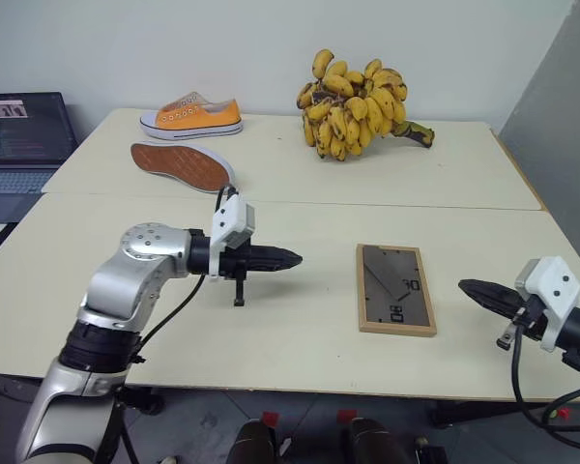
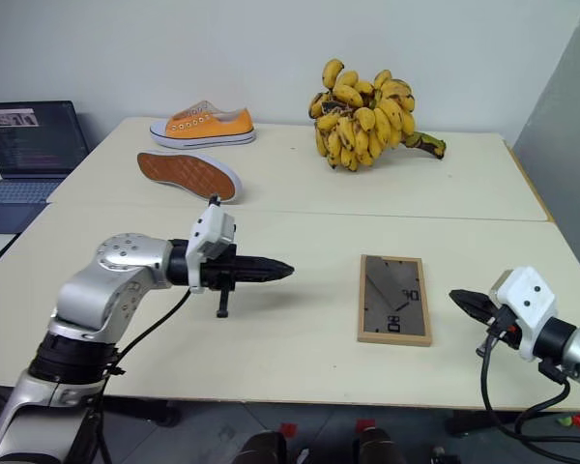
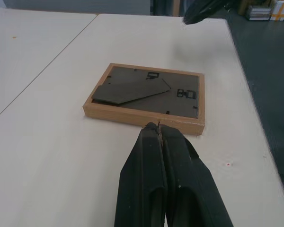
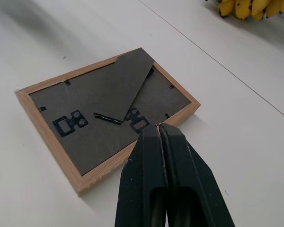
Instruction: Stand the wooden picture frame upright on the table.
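Wooden picture frame (image 1: 396, 288) lies face-down between both closed hands

The wooden picture frame (image 1: 396, 288) lies flat, face down, at the lower right of centre in the head views, its dark grey-brown back panel up, easel flap folded against it. The cream-beige surface (image 1: 300, 329) carries it.
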